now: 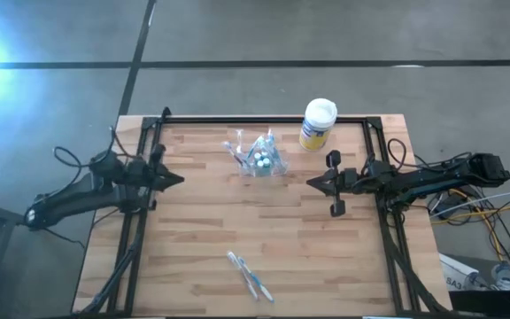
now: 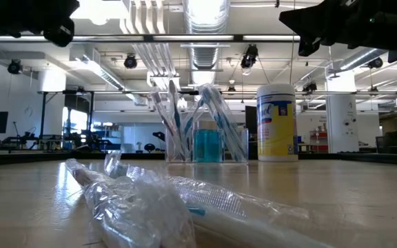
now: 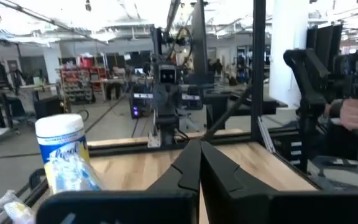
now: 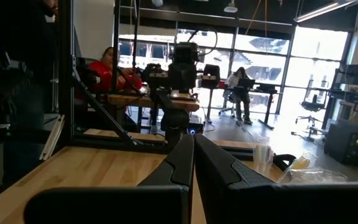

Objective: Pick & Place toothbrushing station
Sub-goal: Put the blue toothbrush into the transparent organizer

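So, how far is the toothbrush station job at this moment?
Some brushes look placed already. The clear cup stands at the far side with brushes inside, but two wrapped toothbrushes lie near the front edge. The left gripper and right gripper are both shut and empty at the table's sides. Picking those brushes remains.

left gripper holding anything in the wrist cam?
No. The left gripper has its fingers pressed together with nothing between them, above bare wooden table.

**Left wrist camera: fingers pressed together above the table**

We are seeing the left gripper (image 3: 199, 163) with its dark fingers (image 3: 182, 171) meeting at the tips, holding nothing. The wooden table (image 3: 253, 158) is lying beneath them. A yellow canister (image 3: 64, 155) with a white lid is standing off to one side.
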You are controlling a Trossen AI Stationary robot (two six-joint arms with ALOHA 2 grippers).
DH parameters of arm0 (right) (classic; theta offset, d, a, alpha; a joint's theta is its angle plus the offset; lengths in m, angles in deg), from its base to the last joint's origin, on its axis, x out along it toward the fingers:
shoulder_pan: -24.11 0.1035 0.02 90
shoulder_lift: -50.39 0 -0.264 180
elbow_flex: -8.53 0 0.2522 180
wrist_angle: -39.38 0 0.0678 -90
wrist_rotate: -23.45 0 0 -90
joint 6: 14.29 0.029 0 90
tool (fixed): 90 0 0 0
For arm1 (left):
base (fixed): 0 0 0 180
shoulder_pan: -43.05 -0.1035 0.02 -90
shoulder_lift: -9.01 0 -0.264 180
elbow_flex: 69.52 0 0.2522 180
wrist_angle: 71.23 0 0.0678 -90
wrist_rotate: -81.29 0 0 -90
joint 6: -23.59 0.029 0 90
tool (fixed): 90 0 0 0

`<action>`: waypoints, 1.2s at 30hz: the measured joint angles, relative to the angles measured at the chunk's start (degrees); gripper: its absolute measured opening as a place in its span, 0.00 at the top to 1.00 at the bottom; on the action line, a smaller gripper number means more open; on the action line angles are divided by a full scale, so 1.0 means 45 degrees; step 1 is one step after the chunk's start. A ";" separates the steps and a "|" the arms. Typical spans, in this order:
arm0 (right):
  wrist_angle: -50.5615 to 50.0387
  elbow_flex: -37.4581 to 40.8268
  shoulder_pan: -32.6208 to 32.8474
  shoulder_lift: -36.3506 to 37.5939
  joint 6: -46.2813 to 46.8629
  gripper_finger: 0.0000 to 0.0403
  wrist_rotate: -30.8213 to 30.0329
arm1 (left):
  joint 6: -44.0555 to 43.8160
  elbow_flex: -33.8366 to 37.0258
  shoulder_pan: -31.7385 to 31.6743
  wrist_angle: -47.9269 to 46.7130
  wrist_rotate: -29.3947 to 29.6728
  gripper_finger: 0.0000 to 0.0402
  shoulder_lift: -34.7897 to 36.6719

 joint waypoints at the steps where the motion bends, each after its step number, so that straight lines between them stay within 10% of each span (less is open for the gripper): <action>1: -0.0002 0.0000 0.0000 0.0000 0.0021 0.98 -0.0005 | -0.0074 0.0103 0.0005 0.0171 -0.0007 0.99 0.0105; 36: -0.0508 0.0005 0.0000 0.0010 0.0414 0.98 0.0009 | 0.0238 0.2223 -0.0001 0.1331 -0.1305 0.98 0.0323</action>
